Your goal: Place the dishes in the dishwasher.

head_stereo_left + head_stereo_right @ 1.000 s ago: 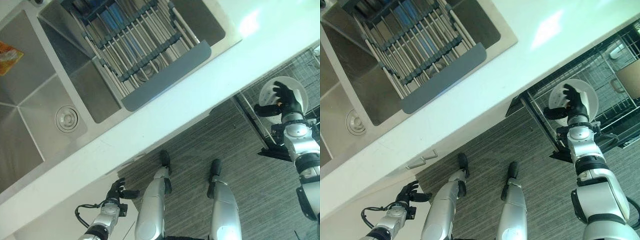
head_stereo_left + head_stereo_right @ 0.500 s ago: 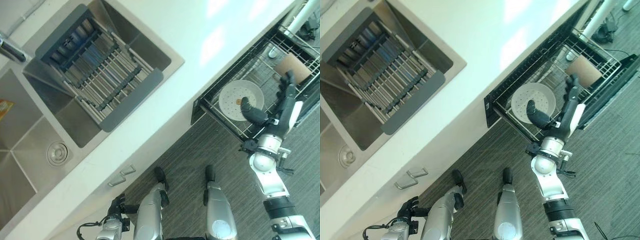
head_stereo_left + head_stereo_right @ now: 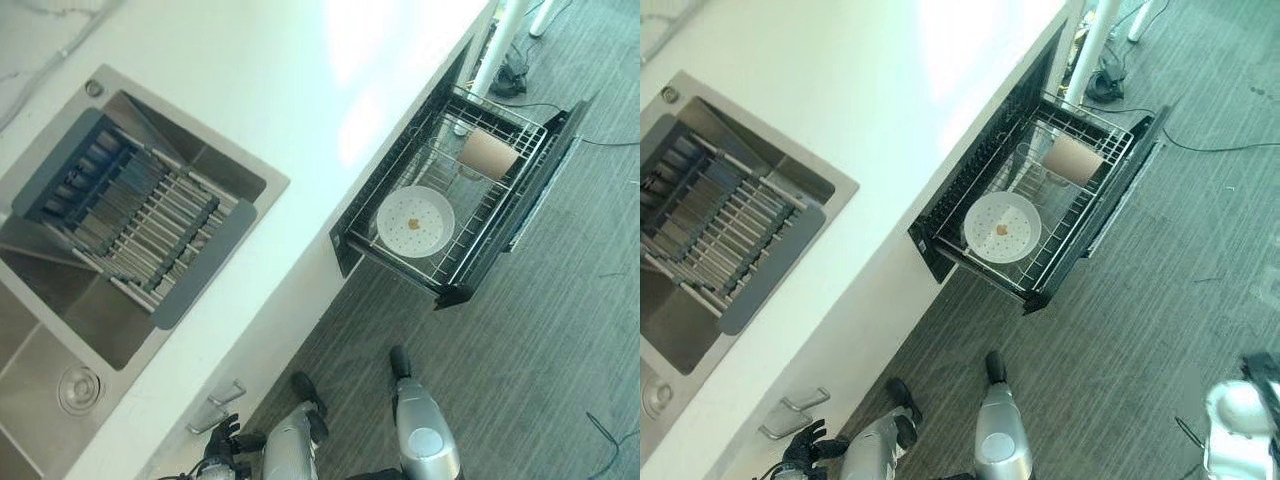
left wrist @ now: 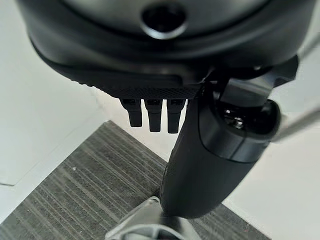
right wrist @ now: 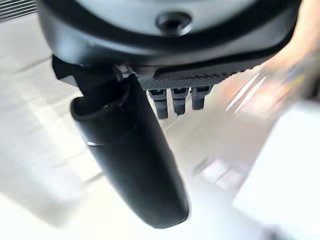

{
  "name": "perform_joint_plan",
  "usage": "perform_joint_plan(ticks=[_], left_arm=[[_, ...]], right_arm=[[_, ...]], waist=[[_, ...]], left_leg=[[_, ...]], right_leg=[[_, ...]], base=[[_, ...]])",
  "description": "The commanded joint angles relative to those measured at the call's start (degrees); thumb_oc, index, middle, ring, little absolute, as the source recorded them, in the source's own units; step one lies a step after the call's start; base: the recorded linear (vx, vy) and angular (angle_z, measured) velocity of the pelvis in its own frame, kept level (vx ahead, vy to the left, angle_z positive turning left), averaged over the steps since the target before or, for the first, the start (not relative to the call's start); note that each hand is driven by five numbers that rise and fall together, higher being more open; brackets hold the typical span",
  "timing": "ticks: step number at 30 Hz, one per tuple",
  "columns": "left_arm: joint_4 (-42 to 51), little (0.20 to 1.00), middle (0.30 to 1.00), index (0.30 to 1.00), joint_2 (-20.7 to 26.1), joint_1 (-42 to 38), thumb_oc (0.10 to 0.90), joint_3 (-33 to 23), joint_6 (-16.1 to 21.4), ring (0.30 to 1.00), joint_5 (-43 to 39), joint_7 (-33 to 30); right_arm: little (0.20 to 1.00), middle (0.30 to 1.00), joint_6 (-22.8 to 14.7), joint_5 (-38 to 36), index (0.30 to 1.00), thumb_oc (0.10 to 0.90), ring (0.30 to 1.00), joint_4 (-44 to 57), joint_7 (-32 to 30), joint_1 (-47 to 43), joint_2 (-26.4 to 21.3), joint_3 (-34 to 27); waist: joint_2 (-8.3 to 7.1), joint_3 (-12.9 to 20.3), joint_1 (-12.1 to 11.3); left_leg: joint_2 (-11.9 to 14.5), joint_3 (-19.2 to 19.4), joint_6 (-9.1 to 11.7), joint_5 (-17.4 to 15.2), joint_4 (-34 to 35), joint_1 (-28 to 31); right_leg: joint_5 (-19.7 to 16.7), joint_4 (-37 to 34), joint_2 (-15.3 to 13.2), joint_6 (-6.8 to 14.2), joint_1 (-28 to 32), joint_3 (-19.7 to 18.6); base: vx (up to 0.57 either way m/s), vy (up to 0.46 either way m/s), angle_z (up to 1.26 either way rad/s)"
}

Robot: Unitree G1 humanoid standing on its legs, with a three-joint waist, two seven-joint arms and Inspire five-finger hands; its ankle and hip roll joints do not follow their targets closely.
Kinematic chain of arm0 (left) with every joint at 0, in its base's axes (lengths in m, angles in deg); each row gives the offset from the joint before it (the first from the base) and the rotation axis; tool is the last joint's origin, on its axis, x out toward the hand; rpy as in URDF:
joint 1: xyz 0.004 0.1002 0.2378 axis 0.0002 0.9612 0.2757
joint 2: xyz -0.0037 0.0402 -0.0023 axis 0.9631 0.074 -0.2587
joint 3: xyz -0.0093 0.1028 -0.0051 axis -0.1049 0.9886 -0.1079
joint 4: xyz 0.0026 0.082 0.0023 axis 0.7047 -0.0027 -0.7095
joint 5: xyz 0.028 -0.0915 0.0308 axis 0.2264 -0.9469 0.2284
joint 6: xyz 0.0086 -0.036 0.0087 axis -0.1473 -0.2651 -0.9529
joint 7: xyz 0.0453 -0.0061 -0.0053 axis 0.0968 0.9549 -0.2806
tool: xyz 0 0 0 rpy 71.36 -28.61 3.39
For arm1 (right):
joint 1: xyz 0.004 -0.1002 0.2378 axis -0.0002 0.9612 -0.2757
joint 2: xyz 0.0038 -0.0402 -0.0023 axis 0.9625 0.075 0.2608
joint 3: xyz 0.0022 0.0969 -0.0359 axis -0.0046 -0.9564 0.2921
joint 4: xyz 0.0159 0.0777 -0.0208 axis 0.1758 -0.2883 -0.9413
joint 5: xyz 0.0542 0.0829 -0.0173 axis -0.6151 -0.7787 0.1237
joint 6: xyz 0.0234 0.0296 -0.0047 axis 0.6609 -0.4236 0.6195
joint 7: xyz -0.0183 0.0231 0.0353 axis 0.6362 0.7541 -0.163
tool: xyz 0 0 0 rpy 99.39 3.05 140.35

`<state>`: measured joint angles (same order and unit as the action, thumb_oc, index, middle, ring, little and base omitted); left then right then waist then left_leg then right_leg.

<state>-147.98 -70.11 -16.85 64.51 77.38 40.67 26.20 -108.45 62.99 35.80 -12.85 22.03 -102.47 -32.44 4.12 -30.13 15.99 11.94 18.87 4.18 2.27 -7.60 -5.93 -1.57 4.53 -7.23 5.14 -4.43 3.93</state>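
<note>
A white plate (image 3: 415, 222) with a small brown spot lies flat in the pulled-out wire rack (image 3: 470, 262) of the dishwasher, under the counter edge. A tan cup (image 3: 488, 154) lies on its side further back in the same rack. My right hand (image 5: 131, 159) is open in its wrist view, thumb out and fingers straight, holding nothing and away from the rack. My left hand (image 3: 222, 450) hangs low by the cabinet front, open and empty.
The white countertop (image 3: 300, 90) runs between the steel sink (image 3: 60, 350) and the dishwasher. A grey slatted drying rack (image 3: 130, 215) spans the sink. The dishwasher's dark front panel (image 3: 545, 170) juts over the striped floor, where cables lie.
The camera has swung right. My right hand, which was open over the white plate in the rack, has drawn back; the plate still lies in the rack.
</note>
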Motion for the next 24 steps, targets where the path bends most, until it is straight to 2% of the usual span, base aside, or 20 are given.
perform_joint_plan(ticks=[1,4,5,7,10,12,13,17,24], left_arm=[[-3.66,0.9,0.9,0.9,2.92,1.08,0.8,1.59,1.09,0.9,2.57,0.29],[-4.56,0.9,0.9,0.9,3.56,-0.49,0.8,3.52,0.81,0.9,1.67,-0.07],[-4.44,0.9,0.9,0.9,3.7,-0.72,0.8,3.88,0.47,0.9,1.44,-0.12],[-3.79,0.9,0.9,0.9,4.34,-1.47,0.8,5.39,-0.41,0.9,0.7,-0.25],[-2.72,0.9,0.9,0.9,5.38,-2.26,0.8,6.58,-1.65,0.9,-1.17,-0.25],[-0.14,0.9,0.9,0.9,5.94,-2.34,0.8,5.92,-2.69,0.9,-3.9,-1.23],[0.44,0.9,0.9,0.9,6.23,-1.92,0.8,5.02,-3.25,0.9,-4.49,-1.89],[1.4,0.9,0.9,0.9,6.64,-0.6,0.8,3.17,-4.61,0.9,-4.38,-3.03],[1.64,0.9,0.9,0.9,6.44,1.3,0.8,2.79,-3.48,0.9,-2.66,-3.03]], right_arm=[[0.9,0.9,-1.09,-2.79,0.9,0.8,0.9,-5.46,-3.14,-1.28,-5.37,-3.04],[0.9,0.9,-2.36,-9.17,0.9,0.8,0.9,-17.98,1.16,-2.13,-7.2,-2.35],[0.9,0.9,-2.24,-9.2,0.9,0.8,0.9,-19.87,2.14,-2.17,-7.4,-2.03],[0.9,0.9,0.45,-5.69,0.9,0.8,0.9,-24.97,4.58,-3.34,-8.99,0.9],[0.9,0.9,4.31,1.0,0.9,0.8,0.9,-30.16,6.33,-8.35,-13.2,9.13],[0.9,0.9,6.24,6.8,0.9,0.8,0.9,-28.5,6.82,-12.72,-16.66,14.84],[0.9,0.9,6.03,9.05,0.9,0.8,0.9,-27.98,6.71,-14.19,-16.89,17.26],[0.9,0.9,6.33,12.4,0.9,0.8,0.9,-27.46,7.09,-16.43,-16.26,22.66],[0.9,0.9,6.65,17.01,0.9,0.8,0.9,-28.26,9.68,-21.18,-17.38,29.08]], waist=[[-1.11,5.67,-0.37],[-1.13,5.83,-0.96],[-1.09,5.8,-1.08],[-0.74,5.43,-1.98],[0.44,3.91,-4.16],[0.0,1.56,-6.35],[-0.3,0.43,-7.57],[-0.58,0.34,-9.69],[-0.15,0.34,-12.75]], left_leg=[[5.97,-1.16,0.67,-13.8,-9.59,0.54],[6.41,-1.19,1.08,-13.41,-9.59,0.35],[6.48,-1.23,1.12,-13.34,-9.59,0.32],[6.48,-1.76,1.02,-13.06,-9.59,-0.16],[5.37,-3.4,0.58,-12.04,-9.59,-1.67],[2.0,-4.46,-0.98,-11.04,-9.59,-3.01],[0.82,-5.65,-1.48,-10.9,-10.47,-4.16],[-0.17,-7.61,-2.31,-11.84,-13.52,-8.18],[-1.15,-9.64,-2.86,-12.28,-16.79,-12.98]], right_leg=[[12.54,12.65,-3.5,0.31,-5.22,0.92],[12.45,12.65,-3.33,-0.05,-5.2,1.5],[12.45,12.65,-3.29,-0.12,-5.15,1.59],[12.53,12.65,-3.29,-0.48,-5.17,2.38],[12.75,13.91,-3.5,-1.38,-6.44,3.79],[15.47,22.4,-5.13,-2.7,-11.18,3.88],[17.15,26.26,-5.68,-3.4,-12.46,4.09],[19.89,32.18,-6.18,-4.35,-16.05,5.13],[22.45,38.13,-6.67,-5.66,-20.01,6.68]], base=[[0.09,-0.107,-0.1],[0.02,-0.083,-0.02],[0.01,-0.103,-0.04],[-0.01,-0.1,0.01],[-0.02,-0.096,0.23],[-0.09,-0.129,0.22],[-0.08,-0.105,0.38],[-0.01,-0.083,0.56],[0.02,-0.052,0.2]])
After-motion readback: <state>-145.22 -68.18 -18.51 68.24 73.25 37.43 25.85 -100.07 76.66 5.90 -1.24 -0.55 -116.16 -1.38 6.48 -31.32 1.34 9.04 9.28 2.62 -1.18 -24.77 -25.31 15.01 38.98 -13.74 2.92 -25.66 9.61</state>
